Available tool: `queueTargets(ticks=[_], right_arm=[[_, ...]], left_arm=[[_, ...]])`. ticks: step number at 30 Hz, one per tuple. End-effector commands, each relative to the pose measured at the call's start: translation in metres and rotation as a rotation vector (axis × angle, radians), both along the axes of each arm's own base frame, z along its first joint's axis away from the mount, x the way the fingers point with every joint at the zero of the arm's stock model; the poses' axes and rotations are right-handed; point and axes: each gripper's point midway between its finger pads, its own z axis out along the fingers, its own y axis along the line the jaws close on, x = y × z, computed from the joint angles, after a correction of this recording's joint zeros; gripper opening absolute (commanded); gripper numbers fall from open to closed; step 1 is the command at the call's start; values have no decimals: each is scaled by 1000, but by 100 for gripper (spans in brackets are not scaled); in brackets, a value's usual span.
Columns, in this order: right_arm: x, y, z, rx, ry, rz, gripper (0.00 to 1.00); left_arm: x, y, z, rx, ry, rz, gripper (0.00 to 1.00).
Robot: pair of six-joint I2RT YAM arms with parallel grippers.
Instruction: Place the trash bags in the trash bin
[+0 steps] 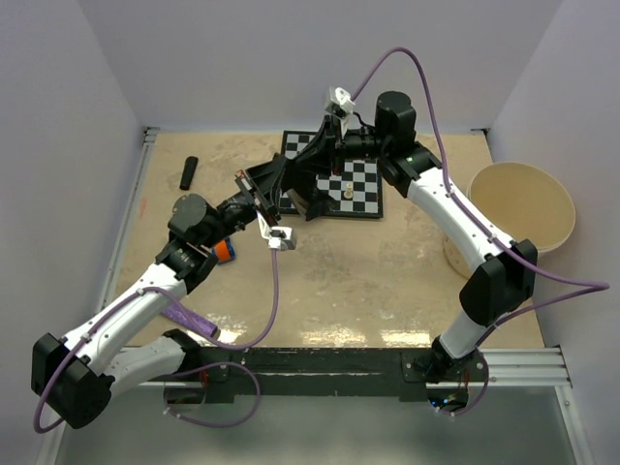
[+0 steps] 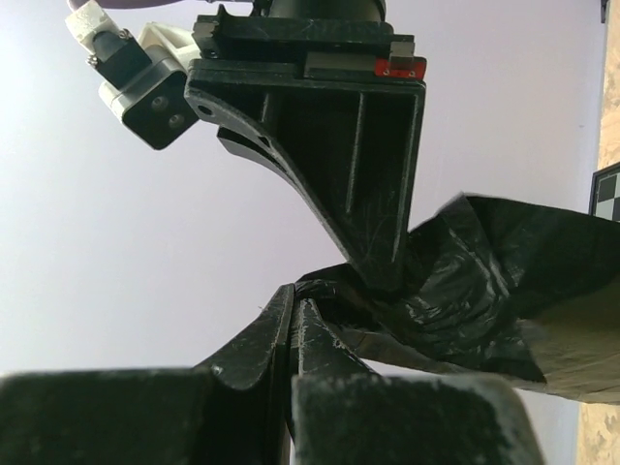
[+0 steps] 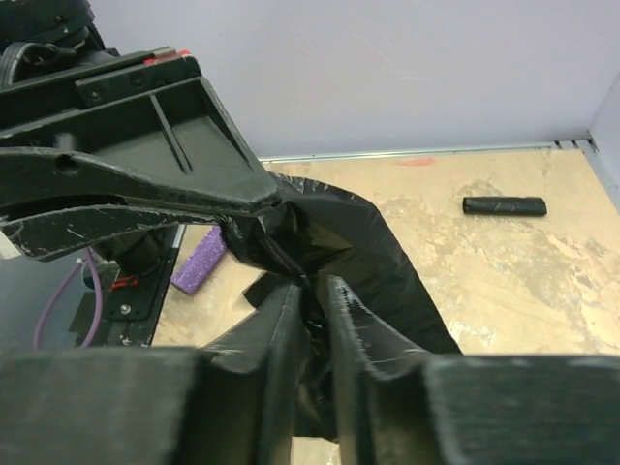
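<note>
- Plastic, thin, glossy and black, heavily wrinkled: the trash bag sheet (image 1: 310,201) is held up between the two grippers, over the near-left corner of the chessboard (image 1: 363,179), toward 12 o'clock from the table's centre.
- Trash bags counted: two. One is that sheet, the other a short black roll (image 1: 188,172) lying at 10 o'clock (well apart from the sheet).
- One trash bin (image 1: 523,208), round and cream-beige, stands at 3 o'clock by the right arm.
- The jaws of the left gripper (image 2: 294,300) are pressed together, with a fold of the sheet pinched at the tips.
- The jaws of the right gripper (image 3: 312,291) are nearly together, with film caught in the narrow gap between them.
- One purple roll (image 1: 191,320) lies at 8 o'clock, beside the left arm.
</note>
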Motion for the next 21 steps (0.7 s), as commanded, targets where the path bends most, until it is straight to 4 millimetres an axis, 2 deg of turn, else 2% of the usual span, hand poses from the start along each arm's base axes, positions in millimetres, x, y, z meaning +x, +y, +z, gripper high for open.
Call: queueTargets(ticks=[1, 2, 3, 5, 7, 9, 11, 12, 14, 15, 17, 19, 21], right_arm=[[-3, 3, 30, 50, -61, 29, 14], [-5, 3, 32, 51, -62, 36, 8], [-5, 2, 33, 51, -61, 38, 1], [-2, -2, 34, 54, -45, 30, 0], [0, -7, 31, 56, -7, 46, 0], [0, -13, 29, 62, 51, 80, 0], [-3, -19, 33, 76, 100, 123, 0], [-4, -21, 32, 78, 121, 143, 0], [-8, -21, 33, 83, 151, 167, 1], [-8, -21, 34, 85, 152, 173, 1], [-9, -19, 33, 85, 169, 181, 2], [-10, -16, 33, 85, 184, 190, 2], [-13, -12, 33, 83, 189, 201, 1]], left_arm=[[1, 1, 15, -42, -13, 6, 0], [5, 3, 16, -59, 3, 25, 4], [10, 7, 19, -88, 31, 45, 15], [18, 18, 33, -203, 110, 92, 41], [28, 43, 56, -391, 229, 163, 64], [39, 68, 61, -543, 402, 222, 73], [40, 89, 51, -619, 552, 262, 76], [38, 97, 42, -633, 605, 275, 75], [25, 104, 23, -610, 660, 259, 58], [18, 100, 13, -574, 686, 225, 52], [4, 80, -10, -483, 784, 135, 38], [-2, 56, -18, -431, 895, 26, 19], [-4, 33, -21, -399, 1031, -74, 13]])
